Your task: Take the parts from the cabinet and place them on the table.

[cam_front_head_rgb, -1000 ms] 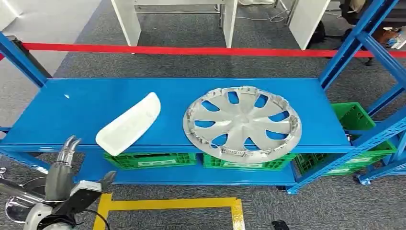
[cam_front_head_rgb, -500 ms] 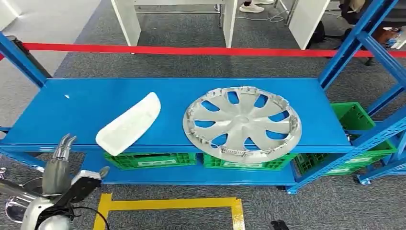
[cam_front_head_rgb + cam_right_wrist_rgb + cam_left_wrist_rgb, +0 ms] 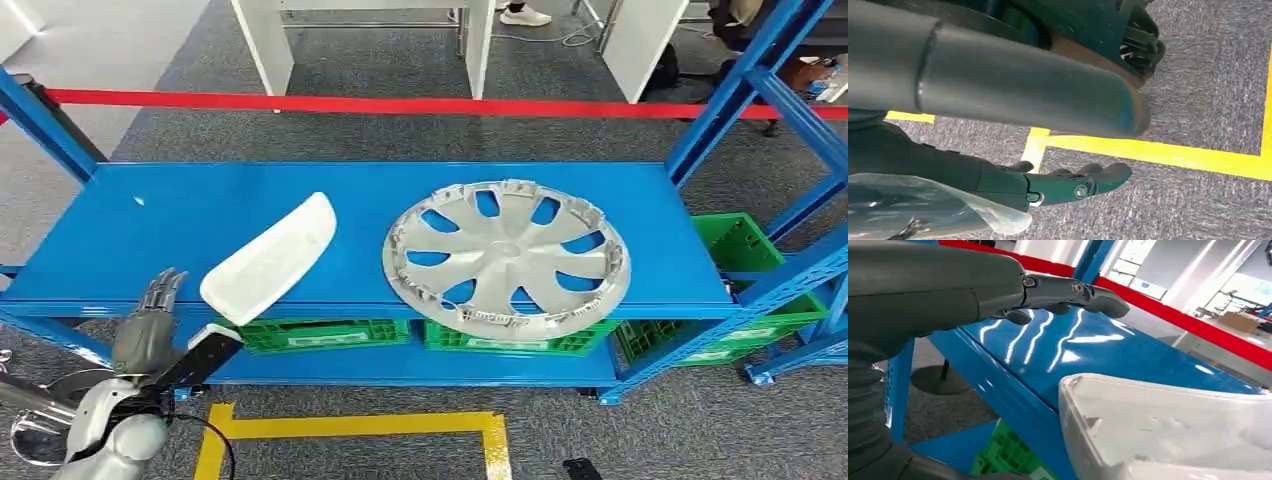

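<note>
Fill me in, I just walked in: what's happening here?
The robot's left hand reaches up, empty with fingers apart, toward the long white plastic part on the blue metal shelf. The silver wheel cover lies untouched beside it. The right hand hangs over the floor, holding nothing.

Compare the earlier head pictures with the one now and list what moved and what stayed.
The left robot hand has moved forward and to the right, closing on the near end of the white part, fingers spread, holding nothing. The white part and the silver wheel cover lie where they were on the blue shelf.
</note>
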Robot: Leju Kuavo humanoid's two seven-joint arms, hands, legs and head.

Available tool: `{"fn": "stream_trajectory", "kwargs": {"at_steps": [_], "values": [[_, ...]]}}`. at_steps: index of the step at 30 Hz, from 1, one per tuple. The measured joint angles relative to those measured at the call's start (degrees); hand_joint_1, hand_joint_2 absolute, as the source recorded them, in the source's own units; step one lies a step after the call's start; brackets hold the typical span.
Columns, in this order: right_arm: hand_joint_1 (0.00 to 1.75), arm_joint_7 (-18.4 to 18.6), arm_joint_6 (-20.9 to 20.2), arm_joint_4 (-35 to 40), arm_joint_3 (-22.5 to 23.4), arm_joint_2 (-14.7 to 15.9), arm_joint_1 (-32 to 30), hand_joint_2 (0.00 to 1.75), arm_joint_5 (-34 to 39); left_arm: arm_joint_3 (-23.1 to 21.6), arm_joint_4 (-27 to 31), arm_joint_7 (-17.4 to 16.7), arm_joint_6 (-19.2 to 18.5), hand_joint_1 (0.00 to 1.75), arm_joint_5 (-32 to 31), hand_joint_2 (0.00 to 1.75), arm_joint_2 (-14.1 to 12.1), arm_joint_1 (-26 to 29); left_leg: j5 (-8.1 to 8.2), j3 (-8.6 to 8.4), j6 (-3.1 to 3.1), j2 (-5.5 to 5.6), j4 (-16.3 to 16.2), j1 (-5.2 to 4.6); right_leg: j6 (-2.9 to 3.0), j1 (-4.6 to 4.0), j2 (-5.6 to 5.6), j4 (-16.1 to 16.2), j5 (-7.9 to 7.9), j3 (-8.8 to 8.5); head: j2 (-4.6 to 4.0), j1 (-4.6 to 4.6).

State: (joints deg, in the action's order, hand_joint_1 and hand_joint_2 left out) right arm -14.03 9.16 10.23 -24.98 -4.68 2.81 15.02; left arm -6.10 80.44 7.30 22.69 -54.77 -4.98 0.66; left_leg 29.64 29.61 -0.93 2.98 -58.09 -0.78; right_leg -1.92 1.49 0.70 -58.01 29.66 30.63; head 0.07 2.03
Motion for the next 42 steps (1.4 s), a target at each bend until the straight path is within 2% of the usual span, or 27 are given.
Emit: {"fn": "stream_trajectory", "kwargs": {"at_steps": [6, 17, 27, 40, 41, 42], "values": [[0.0, 0.5, -0.3, 0.0, 0.0, 0.0, 0.1, 0.0, -0.3, -0.2, -4.0, -1.2, 0.2, 0.0, -3.2, 1.75, -0.5, -3.0, 0.0, 0.0, 0.0, -0.01, 0.0, 0.0, 0.0, 0.0, 0.02, 0.0, 0.0, 0.0, 0.0, 0.0], [0.0, 1.0, -0.5, 0.0, 0.0, 0.0, 0.1, 0.0, -1.2, -2.1, -7.8, -2.5, 0.4, 0.0, -7.2, 1.75, -1.0, -6.0, 0.0, 0.0, 0.0, -0.03, 0.0, 0.0, 0.0, 0.0, 0.03, 0.0, 0.0, 0.0, 0.0, -0.02], [0.0, 1.7, -0.6, 0.0, -0.4, 0.0, 0.1, 0.0, -1.6, -6.9, -9.0, -2.9, 0.2, 0.0, -10.4, 1.75, -1.0, -7.8, 0.0, 0.0, 0.0, -0.03, 0.0, 0.0, 0.0, 0.0, 0.04, 0.0, -0.01, 0.01, 0.0, -0.02], [0.0, 1.9, -0.6, 0.0, -0.5, -0.2, 0.1, 0.0, -2.1, -11.0, -9.1, -2.8, -0.7, 0.0, -10.6, 1.75, -0.5, -8.1, 0.0, 0.0, 0.0, -0.08, 0.0, 0.0, -0.01, 0.0, 0.07, 0.0, -0.01, 0.01, 0.0, 0.0], [0.0, 1.9, -0.6, 0.0, -0.5, -0.2, 0.1, 0.0, -2.2, -11.6, -9.1, -2.8, -0.8, 0.1, -10.6, 1.75, -0.4, -8.1, 0.0, 0.0, 0.0, -0.08, 0.0, 0.0, -0.01, 0.0, 0.07, 0.0, -0.01, 0.01, 0.0, -0.02], [0.0, 2.0, -0.6, 0.0, -0.5, -0.2, 0.1, 0.0, -2.2, -12.4, -9.1, -2.8, -0.9, 1.75, -10.5, 1.75, -0.2, -8.1, 0.0, 0.0, 0.0, -0.08, 0.0, 0.0, -0.01, 0.0, 0.07, 0.0, -0.01, 0.0, 0.0, 0.0]]}}
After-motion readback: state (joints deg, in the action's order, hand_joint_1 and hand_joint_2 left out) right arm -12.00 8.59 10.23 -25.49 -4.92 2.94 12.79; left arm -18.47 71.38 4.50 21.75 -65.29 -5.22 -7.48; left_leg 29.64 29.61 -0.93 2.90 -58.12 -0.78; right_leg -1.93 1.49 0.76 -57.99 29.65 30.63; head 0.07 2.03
